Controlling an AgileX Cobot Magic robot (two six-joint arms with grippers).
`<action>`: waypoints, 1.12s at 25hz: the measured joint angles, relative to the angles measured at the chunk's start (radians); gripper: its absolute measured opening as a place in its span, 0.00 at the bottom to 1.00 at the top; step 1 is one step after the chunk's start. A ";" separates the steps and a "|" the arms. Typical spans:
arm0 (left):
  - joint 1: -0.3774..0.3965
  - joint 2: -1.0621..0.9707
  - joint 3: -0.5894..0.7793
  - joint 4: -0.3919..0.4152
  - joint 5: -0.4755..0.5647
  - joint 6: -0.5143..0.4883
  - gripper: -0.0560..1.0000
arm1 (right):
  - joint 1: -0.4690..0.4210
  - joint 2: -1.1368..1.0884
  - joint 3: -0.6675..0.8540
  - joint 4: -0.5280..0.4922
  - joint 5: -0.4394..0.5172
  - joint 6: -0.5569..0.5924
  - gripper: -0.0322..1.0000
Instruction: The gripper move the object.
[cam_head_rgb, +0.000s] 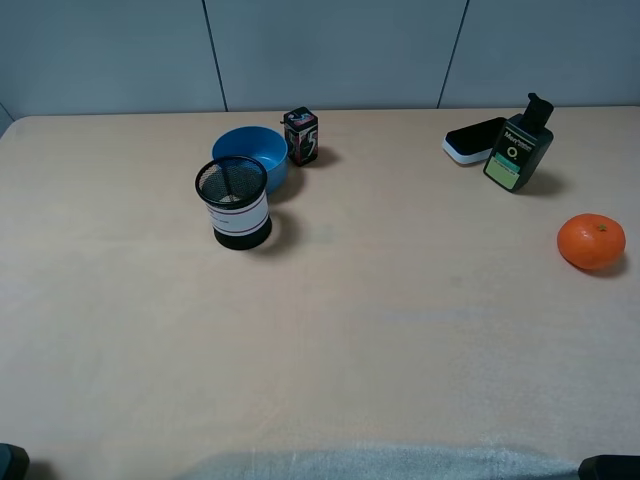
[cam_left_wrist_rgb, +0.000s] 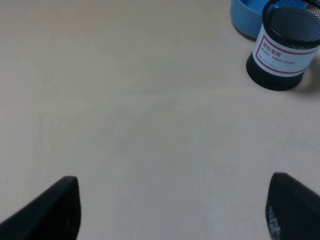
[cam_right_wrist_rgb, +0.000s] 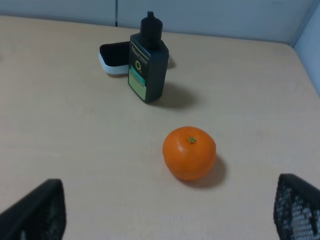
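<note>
Right now my right hand is spread wide and carries nothing; only its two dark fingertips show at the near corners of the right wrist view, hovering above the bare surface. My left hand is likewise parted wide and empty, its two tips framing pale surface. Neither hand touches anything, which I judge means the reach has not begun.

Nearest ahead of the right hand sits one orange mandarin, between the hand and the target. Beyond it stands the object, one dark green pump bottle with a black pump top and a light green label, upright near the surface's far right edge. Just behind it, seemingly touching, lies one flat black-and-white block. I judge the mandarin could obstruct a straight approach.

Far across on the left I count one black mesh pen cup with a white band, one blue bowl right behind it, and one small dark printed box beside the bowl.
</note>
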 joint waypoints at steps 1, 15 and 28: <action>0.000 0.000 0.000 0.000 0.000 0.000 0.76 | 0.000 0.000 0.000 0.000 0.000 0.000 0.64; 0.000 0.000 0.000 0.000 0.000 0.000 0.76 | 0.000 0.000 0.000 0.000 -0.001 0.000 0.64; 0.000 0.000 0.000 0.000 0.000 0.000 0.76 | 0.000 0.000 0.000 0.000 -0.001 0.000 0.64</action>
